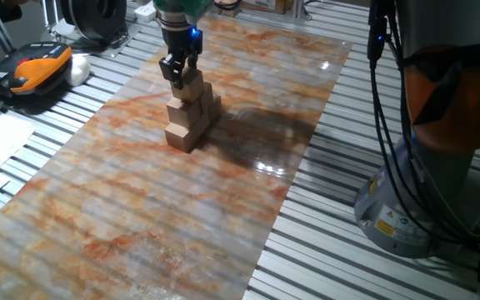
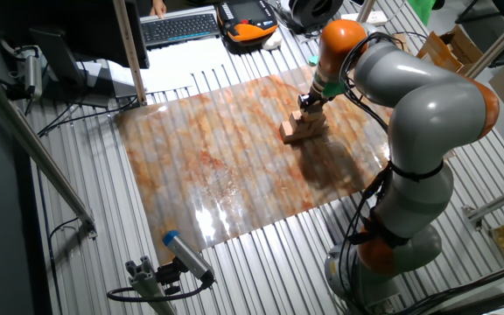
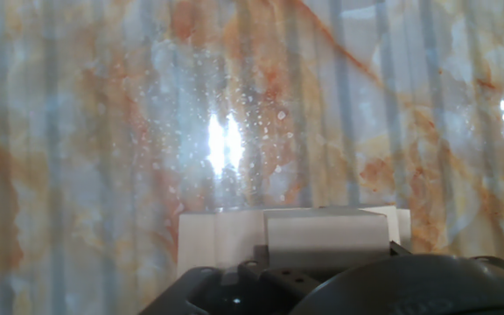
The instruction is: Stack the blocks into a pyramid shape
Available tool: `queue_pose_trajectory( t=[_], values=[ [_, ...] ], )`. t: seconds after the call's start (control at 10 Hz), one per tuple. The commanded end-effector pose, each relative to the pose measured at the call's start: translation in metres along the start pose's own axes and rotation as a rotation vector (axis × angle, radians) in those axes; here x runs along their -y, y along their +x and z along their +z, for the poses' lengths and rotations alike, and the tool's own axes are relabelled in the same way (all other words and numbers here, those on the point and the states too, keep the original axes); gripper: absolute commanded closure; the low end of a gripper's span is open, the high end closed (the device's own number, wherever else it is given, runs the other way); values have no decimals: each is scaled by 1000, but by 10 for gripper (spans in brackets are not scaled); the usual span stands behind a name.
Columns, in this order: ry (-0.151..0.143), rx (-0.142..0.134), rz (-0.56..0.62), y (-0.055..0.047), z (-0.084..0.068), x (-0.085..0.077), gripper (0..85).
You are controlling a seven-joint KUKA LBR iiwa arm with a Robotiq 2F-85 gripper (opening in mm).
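The pyramid shape (image 1: 192, 112) stands on the marbled sheet (image 1: 140, 208) covering the table (image 1: 332, 200), toward its far end in one fixed view. The gripper (image 1: 178, 73) sits directly on top of it, fingers straddling the top block (image 1: 192, 83), which lies straight below along the gripper's axis. The pile's long axis runs diagonally from near-left to far-right in that view, stepping up from a single low block (image 1: 181, 133) at the near end. Whether the gripper clamps the top block or has spread its fingers cannot be told from these pictures.

My judgement: the coming move turns on a straight vertical lift, since any sideways drift would drag the top block off the 2 beneath.

The other fixed view shows the arm (image 2: 427, 96) arching over the pile (image 2: 302, 127), and the stepping clearly. The hand view shows only pale block tops (image 3: 322, 236) just below the gripper body, with glare on the sheet beyond.
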State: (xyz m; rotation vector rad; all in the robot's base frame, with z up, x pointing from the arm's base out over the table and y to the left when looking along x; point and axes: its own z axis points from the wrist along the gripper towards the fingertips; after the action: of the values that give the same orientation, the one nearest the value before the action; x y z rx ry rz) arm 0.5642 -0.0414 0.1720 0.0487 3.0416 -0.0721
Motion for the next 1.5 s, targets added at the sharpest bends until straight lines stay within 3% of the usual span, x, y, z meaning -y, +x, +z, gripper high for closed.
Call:
queue_pose_trajectory(
  t=[0.0, 0.3, 0.9, 1.0, 1.4],
  values=[
    [2, -6, 5, 0, 0, 0, 340],
    [-3, -20, 30, 0, -1, 1, 340],
    [-21, -5, 80, -1, 0, 0, 340],
    [-25, -3, 86, -1, 0, 0, 170],
    [-28, 4, 100, 0, 1, 1, 170]
  ],
)
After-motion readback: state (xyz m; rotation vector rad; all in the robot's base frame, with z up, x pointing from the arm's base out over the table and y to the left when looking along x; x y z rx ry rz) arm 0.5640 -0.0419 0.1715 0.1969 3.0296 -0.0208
